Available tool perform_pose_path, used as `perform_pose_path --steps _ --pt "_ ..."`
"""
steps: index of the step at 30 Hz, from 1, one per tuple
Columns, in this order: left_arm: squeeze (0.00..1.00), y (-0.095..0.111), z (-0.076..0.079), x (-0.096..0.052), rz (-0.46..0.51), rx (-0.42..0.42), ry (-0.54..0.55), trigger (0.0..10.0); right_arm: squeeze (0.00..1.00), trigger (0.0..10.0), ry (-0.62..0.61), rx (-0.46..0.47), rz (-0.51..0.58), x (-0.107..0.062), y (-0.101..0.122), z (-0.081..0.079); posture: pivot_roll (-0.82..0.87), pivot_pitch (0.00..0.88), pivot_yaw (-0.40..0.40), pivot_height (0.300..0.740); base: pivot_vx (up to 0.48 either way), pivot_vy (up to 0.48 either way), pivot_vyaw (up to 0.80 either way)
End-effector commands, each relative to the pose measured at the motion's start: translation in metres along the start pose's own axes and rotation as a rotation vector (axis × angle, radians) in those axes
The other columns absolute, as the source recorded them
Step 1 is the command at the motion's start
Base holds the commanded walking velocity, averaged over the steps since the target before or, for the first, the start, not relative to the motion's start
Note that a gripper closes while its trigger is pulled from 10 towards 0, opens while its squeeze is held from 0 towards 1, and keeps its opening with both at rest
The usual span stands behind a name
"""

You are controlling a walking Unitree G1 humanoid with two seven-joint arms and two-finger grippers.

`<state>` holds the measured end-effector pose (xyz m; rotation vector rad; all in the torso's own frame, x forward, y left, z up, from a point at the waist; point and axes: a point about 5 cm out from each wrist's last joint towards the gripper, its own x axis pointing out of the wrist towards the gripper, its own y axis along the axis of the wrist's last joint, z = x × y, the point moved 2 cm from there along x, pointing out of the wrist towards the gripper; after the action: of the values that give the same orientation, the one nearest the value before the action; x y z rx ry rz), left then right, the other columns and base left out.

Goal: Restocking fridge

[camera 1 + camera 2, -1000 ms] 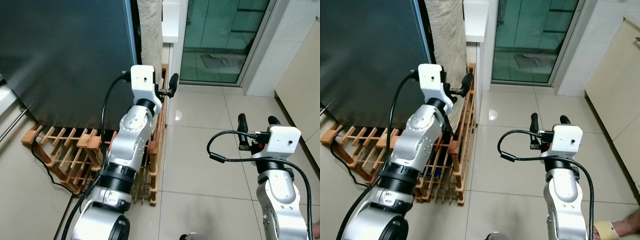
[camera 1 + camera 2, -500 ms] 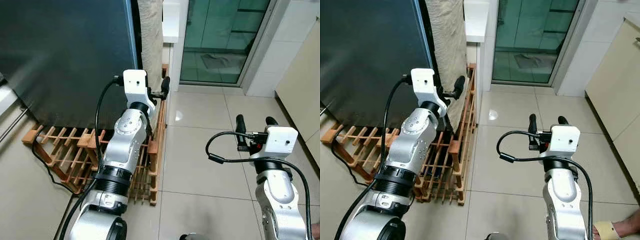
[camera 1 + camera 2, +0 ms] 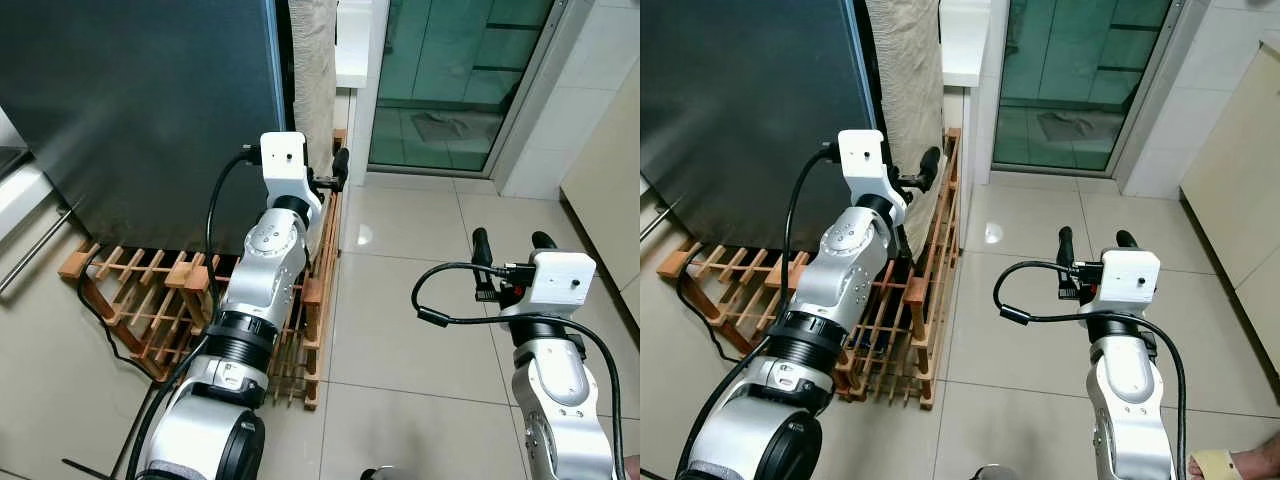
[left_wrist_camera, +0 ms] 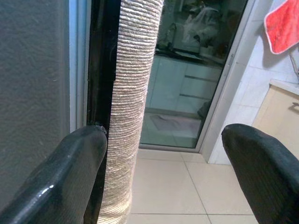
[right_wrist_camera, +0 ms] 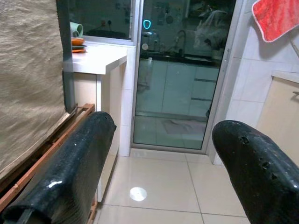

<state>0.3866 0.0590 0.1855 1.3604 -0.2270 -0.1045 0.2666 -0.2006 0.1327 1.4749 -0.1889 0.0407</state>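
Text check | I read no words, labels, brands or numbers | glowing ring (image 5: 147, 24) in upper middle of right wrist view, possibly a lit symbol, too small to tell

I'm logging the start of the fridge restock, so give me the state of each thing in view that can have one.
fridge door: shut, dark front facing the robot.
left gripper: open, jaws apart and holding nothing, raised by the fridge's right edge.
right gripper: open, holding nothing, over the tiled floor.
glass door: looks shut.
wooden rack: standing upright on the floor under the fridge.
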Motion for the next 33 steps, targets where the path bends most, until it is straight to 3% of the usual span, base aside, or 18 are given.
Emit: perform_pose_path --steps 1,10,13,21,33 --pt "0.00 0.007 -0.002 0.005 0.011 -0.031 0.025 10.0 0.00 10.0 -0.008 -0.005 0.002 0.000 0.001 0.001 -0.20 0.000 0.040 0.740 0.000 0.000 0.00" --pt "0.00 0.002 -0.012 0.004 -0.017 -0.121 0.111 10.0 0.00 10.0 -0.003 0.000 0.005 -0.002 0.001 0.001 -0.20 0.000 0.033 0.740 0.000 0.000 0.00" --pt "0.00 0.006 -0.017 0.002 0.010 -0.110 0.135 10.0 0.00 10.0 -0.001 0.000 0.006 -0.003 0.002 0.002 -0.20 0.000 0.033 0.740 0.000 0.000 0.00" --pt "0.00 0.008 -0.014 -0.004 0.031 -0.065 0.100 10.0 0.00 10.0 0.031 0.020 0.018 -0.005 0.007 -0.001 -0.20 0.000 0.029 0.740 0.000 0.000 0.00" --pt "0.00 0.010 0.019 0.003 0.031 -0.069 -0.038 10.0 0.00 10.0 0.169 0.032 0.023 0.001 0.012 -0.015 -0.21 0.000 0.017 0.740 0.000 0.000 0.00"
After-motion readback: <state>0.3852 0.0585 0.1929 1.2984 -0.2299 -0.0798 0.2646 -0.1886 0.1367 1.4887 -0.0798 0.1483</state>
